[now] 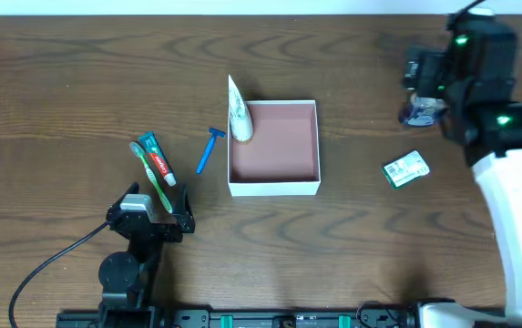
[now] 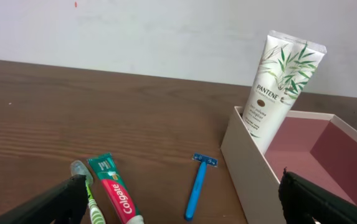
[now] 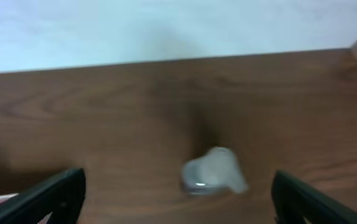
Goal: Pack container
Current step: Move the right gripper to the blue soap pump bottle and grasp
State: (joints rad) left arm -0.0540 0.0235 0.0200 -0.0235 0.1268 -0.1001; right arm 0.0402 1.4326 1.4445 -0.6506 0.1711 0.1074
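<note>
The left fingers (image 2: 41, 204) stand spread wide at the two lower corners of the left wrist view, grasping nothing. Between and beyond them on the desk (image 2: 103, 106) lie a green toothbrush (image 2: 90, 196), a Colgate toothpaste tube (image 2: 117, 193) just beside it, and a blue razor (image 2: 198, 183) a little apart. To the right is the container (image 2: 253, 168), with a Pantene tube (image 2: 276, 87) standing tilted against its far-left inside corner.

In the right wrist view the right fingers (image 3: 47, 196) are likewise released and wide apart. A small pale object (image 3: 212, 174) lies on the bare wood between and ahead of them, untouched. The picture is too blurred to tell what it is.

From overhead the container sits mid-desk, open top up, holding only the leaning tube at its far-left corner. The toothbrush, toothpaste and razor lie to its left, near the left arm. A green and white packet (image 1: 406, 169) lies well to its right, and the pale object is farther back, under the right arm.

Packing looks barely begun, with one item in and five out. The step in hand seems to be the right arm's reach for the pale object. Next it must lower squarely over the object, close on it, then carry it across to the container.
</note>
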